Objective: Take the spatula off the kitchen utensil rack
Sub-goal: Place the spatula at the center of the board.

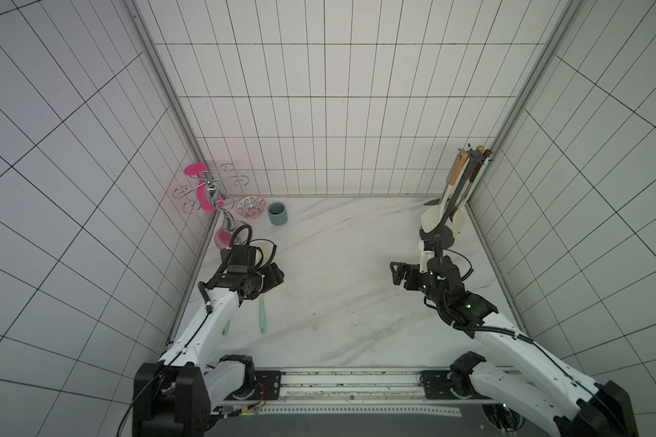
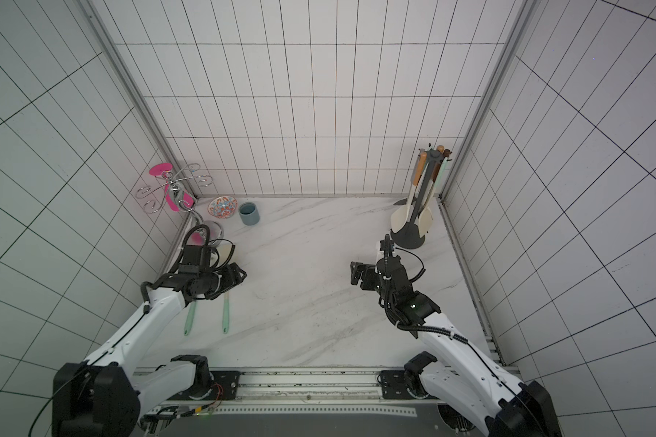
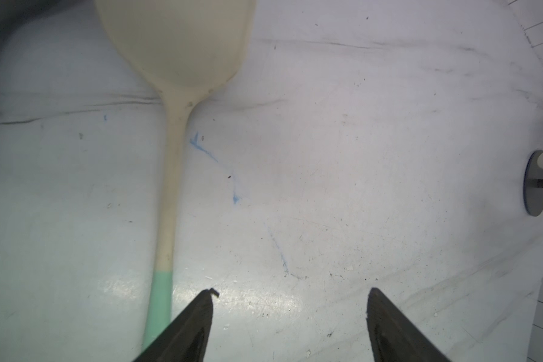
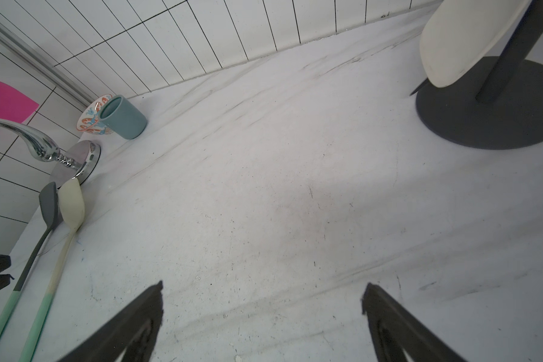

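The kitchen utensil rack, a dark grey pole on a round base, stands at the back right with several utensils hanging from it. A cream-headed spatula with a mint handle lies flat on the table at the left. My left gripper hovers over its handle, open, with the handle outside one finger and nothing between the jaws. My right gripper is open and empty, in front of the rack's base.
A grey-headed utensil with a mint handle lies beside the spatula, partly under my left arm. A chrome stand, a patterned bowl and a blue-grey cup stand at the back left. Tiled walls close three sides.
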You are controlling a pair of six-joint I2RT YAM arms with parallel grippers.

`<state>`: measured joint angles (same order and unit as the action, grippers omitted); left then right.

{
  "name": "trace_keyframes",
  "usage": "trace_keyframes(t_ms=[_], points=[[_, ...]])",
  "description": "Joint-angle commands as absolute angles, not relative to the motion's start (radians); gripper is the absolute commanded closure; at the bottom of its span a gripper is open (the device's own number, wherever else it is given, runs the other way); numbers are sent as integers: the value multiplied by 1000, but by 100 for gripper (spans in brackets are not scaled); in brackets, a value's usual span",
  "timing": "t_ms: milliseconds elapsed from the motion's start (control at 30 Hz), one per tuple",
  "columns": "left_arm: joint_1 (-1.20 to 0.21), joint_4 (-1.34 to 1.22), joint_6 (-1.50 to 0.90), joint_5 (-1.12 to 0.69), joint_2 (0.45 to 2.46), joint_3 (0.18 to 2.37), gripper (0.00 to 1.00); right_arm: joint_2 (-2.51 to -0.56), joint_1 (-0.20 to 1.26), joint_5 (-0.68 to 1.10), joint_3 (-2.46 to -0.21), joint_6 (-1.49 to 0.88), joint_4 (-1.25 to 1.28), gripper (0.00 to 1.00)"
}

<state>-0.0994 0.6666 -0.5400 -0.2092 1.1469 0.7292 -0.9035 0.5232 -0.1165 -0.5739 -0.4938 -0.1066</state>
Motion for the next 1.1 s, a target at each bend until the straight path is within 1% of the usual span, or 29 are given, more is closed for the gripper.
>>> trace_keyframes(t_ms=[0,167,467,867,1067], points=[[-154,665,-557,-100,1221,731,21,-910,509,-114,-528,-504,-86,1],[-167,644,-596,-80,1264,689,21,-923,508,-112,-528,-504,-81,1],[-167,592,-664,-109,1307,591,21,-935,506,-110,-525,-505,-74,1],[-160,694,-734,44,1282,603,22,-940,504,-106,-523,-506,-70,1],[-151,696,-730,48,1264,604,23,-941,503,-106,-523,-506,-69,1]])
